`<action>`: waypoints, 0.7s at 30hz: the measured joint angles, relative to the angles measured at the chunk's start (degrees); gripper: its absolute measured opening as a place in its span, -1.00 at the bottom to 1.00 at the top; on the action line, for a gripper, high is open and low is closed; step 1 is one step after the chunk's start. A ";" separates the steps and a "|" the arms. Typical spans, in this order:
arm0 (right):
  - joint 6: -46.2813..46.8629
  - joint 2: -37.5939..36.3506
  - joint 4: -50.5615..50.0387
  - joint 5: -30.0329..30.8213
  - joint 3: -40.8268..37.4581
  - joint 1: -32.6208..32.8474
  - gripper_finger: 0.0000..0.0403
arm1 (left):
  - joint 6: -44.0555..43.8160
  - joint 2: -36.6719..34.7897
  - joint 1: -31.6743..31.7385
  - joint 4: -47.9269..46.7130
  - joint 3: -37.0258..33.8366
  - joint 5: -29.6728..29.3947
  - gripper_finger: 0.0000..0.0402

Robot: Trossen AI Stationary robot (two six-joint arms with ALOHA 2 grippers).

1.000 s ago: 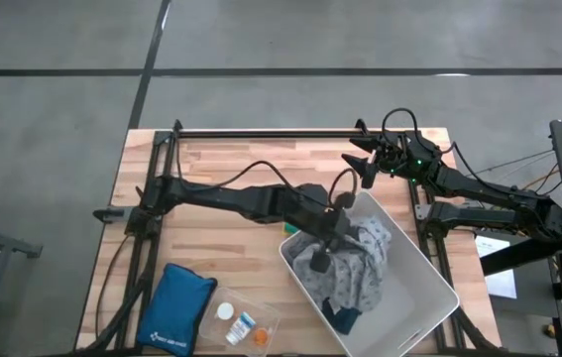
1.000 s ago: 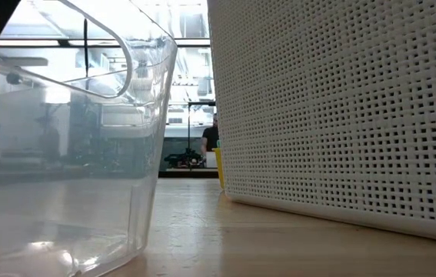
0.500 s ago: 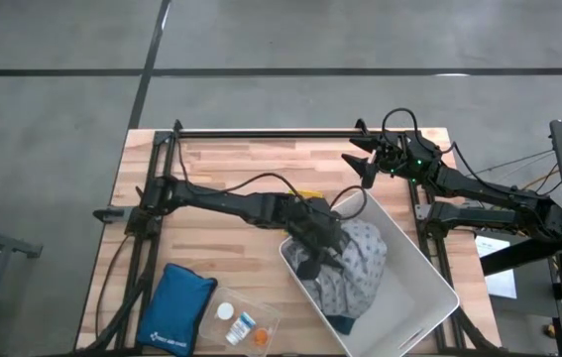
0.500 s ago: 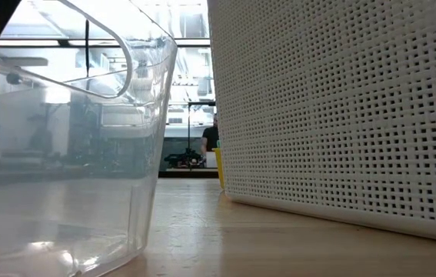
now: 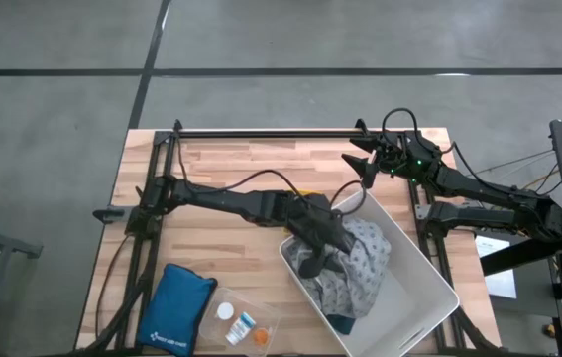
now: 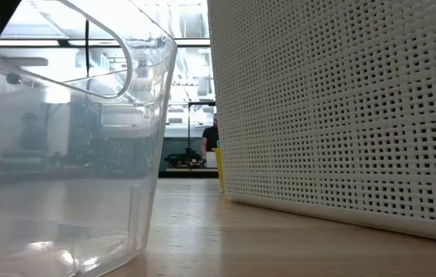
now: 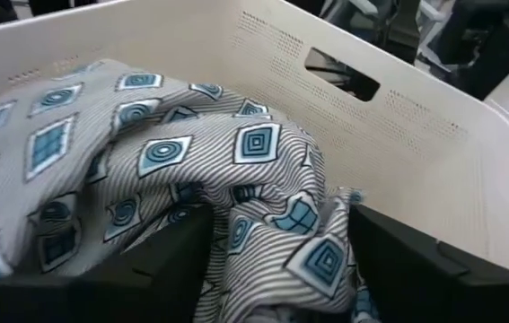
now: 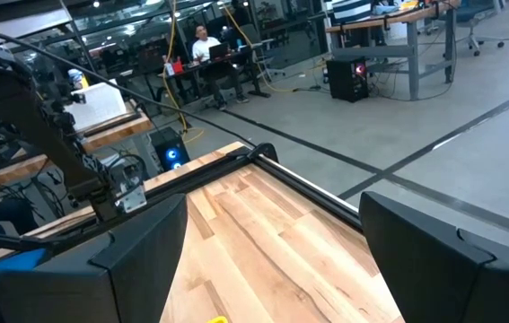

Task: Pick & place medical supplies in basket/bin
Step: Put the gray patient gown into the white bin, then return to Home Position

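A grey cloth with blue squares [image 5: 355,260] lies bunched in the white perforated bin [image 5: 416,245] at the table's near right, on top of a dark blue garment [image 5: 343,319]. My left gripper [image 5: 315,256] is down inside the bin at its left corner, open, with a fold of the cloth [image 7: 263,197] between its fingers. My right gripper [image 5: 363,165] is open and empty above the table's far right, beyond the bin. In the low view the bin's wall [image 6: 341,115] shows. My left gripper is open, slanting down into the bin from the table's left. A bunched fold of the grey cloth [image 7: 276,224] lies between its fingers and rests against the inner sides of both fingers [image 7: 389,247]. The cloth lies slack on the pile in the bin.
A blue padded pouch with white print [image 5: 176,309] lies at the table's near left. Beside it a clear container [image 5: 246,322] holds small white and orange bottles; it also fills the left of the low view [image 6: 71,138]. A small yellow thing [image 5: 305,193] lies behind the left arm.
My left gripper has gone a little toward the table's left and near edge inside the bin. The grey cloth is spread about as wide in the bin as before.
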 joint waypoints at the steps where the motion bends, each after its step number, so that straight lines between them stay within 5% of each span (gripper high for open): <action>1: 0.01 0.00 -0.01 0.00 0.00 -0.02 0.61 | -0.11 -0.02 0.05 0.07 0.00 -0.14 0.34; 21: 0.01 0.00 -0.01 0.00 0.00 0.00 0.61 | 1.30 -6.08 0.27 -0.11 0.00 -0.85 0.55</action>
